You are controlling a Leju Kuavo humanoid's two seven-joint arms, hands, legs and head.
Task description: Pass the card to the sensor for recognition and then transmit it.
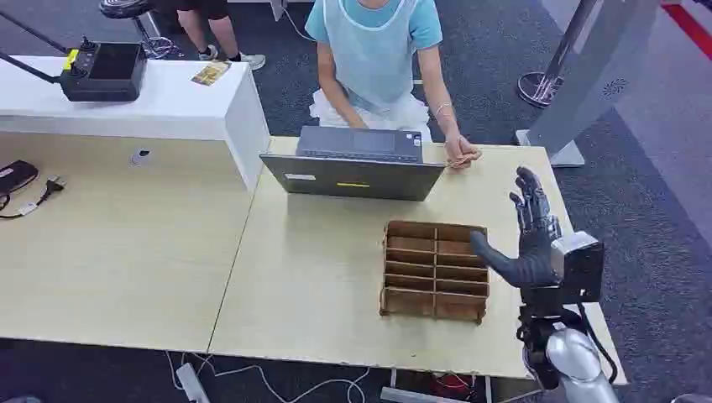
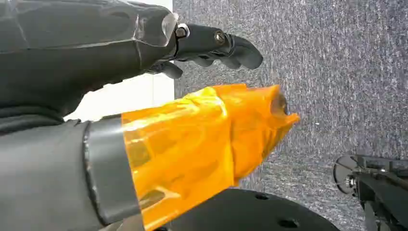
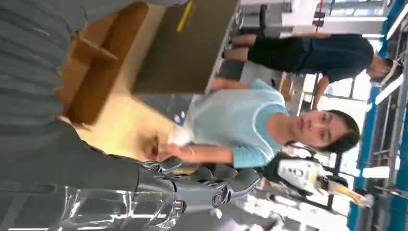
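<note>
My right hand (image 1: 533,239) is raised above the table's right edge, beside the wooden divided box (image 1: 435,270). Its fingers are spread and it holds nothing. In the right wrist view the same hand's fingers (image 3: 202,188) reach toward a seated person in a light blue top (image 3: 235,120). That person's hand (image 1: 460,153) rests on the far table edge over a small tan card-like piece (image 1: 458,163). My left hand (image 2: 183,130) hangs over grey carpet, its thumb wrapped in orange film, its dark fingers (image 2: 226,45) loosely extended and empty.
A grey laptop (image 1: 353,164) stands between the person and the box. On a white counter (image 1: 176,105) at the left sit a black device (image 1: 105,71) and a yellowish card (image 1: 210,73). Cables lie at the far left (image 1: 34,197).
</note>
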